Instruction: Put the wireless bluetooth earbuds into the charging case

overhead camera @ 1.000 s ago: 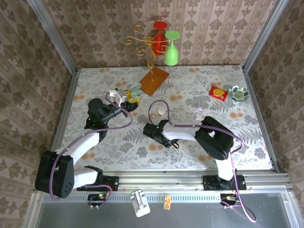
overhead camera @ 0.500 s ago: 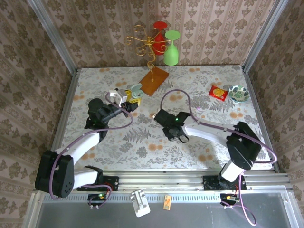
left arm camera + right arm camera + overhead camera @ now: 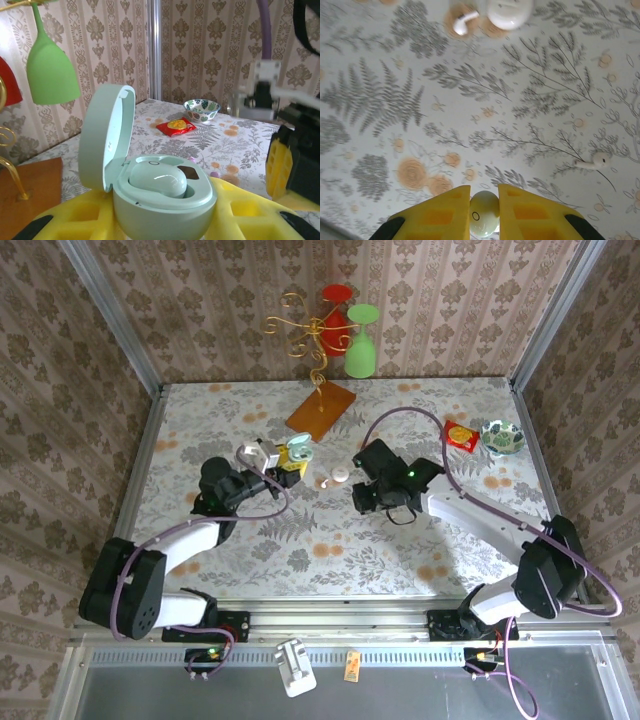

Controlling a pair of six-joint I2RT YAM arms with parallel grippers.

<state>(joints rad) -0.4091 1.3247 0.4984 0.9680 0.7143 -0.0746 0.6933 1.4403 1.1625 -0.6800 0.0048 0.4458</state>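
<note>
Left gripper (image 3: 165, 222): closed on the open mint charging case (image 3: 165, 205), seated earbud (image 3: 157, 179) inside.
Right gripper (image 3: 484, 196): pinched a mint earbud (image 3: 484, 220) over the floral table (image 3: 520, 115).

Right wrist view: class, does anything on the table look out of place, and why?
Yes. One white earbud lies loose on the tablecloth beside the white pebble case; a second white earbud lies alone near the view's right edge. Both sit outside any case, scattered apart.
</note>
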